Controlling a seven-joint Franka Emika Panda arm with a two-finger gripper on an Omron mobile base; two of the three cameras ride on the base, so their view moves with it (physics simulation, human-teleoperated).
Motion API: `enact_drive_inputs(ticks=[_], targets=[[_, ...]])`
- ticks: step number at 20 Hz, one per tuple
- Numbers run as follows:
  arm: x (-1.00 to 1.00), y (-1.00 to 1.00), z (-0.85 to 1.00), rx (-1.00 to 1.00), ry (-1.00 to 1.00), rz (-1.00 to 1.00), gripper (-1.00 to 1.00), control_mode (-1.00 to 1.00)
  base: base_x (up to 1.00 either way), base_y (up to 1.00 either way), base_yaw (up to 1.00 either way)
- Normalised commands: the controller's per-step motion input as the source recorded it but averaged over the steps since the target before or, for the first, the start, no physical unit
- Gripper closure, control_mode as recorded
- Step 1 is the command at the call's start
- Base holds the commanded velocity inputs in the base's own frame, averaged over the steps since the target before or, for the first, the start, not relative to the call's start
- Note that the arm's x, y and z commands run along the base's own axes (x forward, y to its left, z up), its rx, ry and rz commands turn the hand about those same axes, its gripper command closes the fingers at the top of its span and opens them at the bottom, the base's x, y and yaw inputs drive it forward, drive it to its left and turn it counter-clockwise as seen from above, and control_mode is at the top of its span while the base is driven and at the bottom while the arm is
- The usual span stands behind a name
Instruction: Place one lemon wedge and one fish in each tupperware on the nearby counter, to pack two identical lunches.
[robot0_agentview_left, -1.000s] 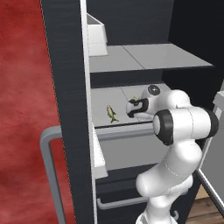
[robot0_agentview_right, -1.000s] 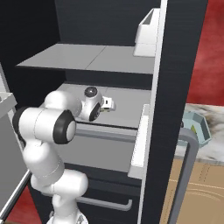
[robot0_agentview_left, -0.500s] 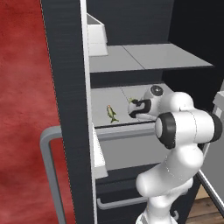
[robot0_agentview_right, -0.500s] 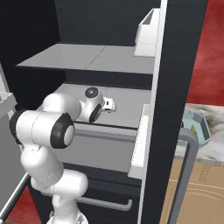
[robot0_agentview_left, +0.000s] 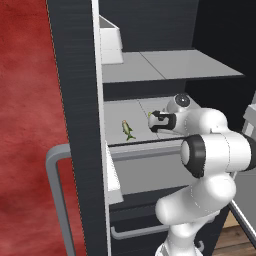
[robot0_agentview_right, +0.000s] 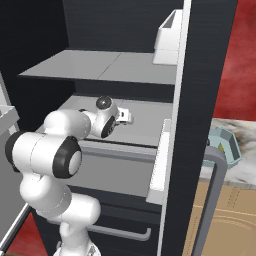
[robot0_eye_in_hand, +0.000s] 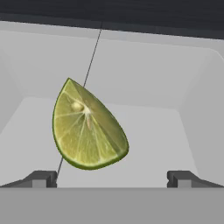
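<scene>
A green-yellow lemon wedge (robot0_eye_in_hand: 87, 129) stands on the grey fridge shelf (robot0_agentview_left: 120, 112), just ahead of my gripper (robot0_eye_in_hand: 111, 179). The jaws are open, a dark fingertip (robot0_eye_in_hand: 41, 178) low on each side, and the wedge sits left of the middle between them, untouched. In the left base view my gripper (robot0_agentview_left: 155, 121) reaches into the middle shelf, and a sliver of the lemon wedge (robot0_agentview_left: 149, 115) shows at its tip. A small fish (robot0_agentview_left: 128, 130) lies on the same shelf to the gripper's left. A pale blue tupperware (robot0_agentview_right: 226, 146) rests on the marbled counter (robot0_agentview_right: 245, 167) at right.
The open fridge door (robot0_agentview_left: 75, 100) with its grey handle (robot0_agentview_left: 57, 165) stands at the left of the left base view. An upper shelf (robot0_agentview_left: 165, 65) hangs over the hand. A white bin (robot0_agentview_left: 111, 42) sits on the door. Drawers (robot0_agentview_left: 145, 175) lie below the shelf.
The arm's elbow has swung a little lower and outward. The hand stays at nearly the same spot on the shelf, jaws still open.
</scene>
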Motion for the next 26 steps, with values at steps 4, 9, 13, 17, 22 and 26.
enact_drive_inputs(ticks=[4, 9, 13, 17, 22, 26], targets=[[0.21, 0.00, 0.09, 0.00, 0.00, 0.00, -1.00, -1.00, 0.00, 0.00, 0.00], [0.40, 0.00, -0.03, 0.00, 0.00, 0.01, -1.00, -1.00, 0.00, 0.00, 0.00], [0.40, 0.00, -0.22, 0.00, 0.01, 0.04, -1.00, -1.00, 0.00, 0.00, 0.00], [0.16, 0.12, -0.35, 0.00, 0.00, 0.07, -1.00, -1.00, 0.00, 0.00, 0.00], [0.00, 0.27, -0.39, -0.03, 0.00, 0.11, -1.00, -1.00, 0.00, 0.00, 0.00], [0.00, 0.29, -0.52, -0.03, 0.01, 0.09, -1.00, -1.00, 0.00, 0.00, 0.00]])
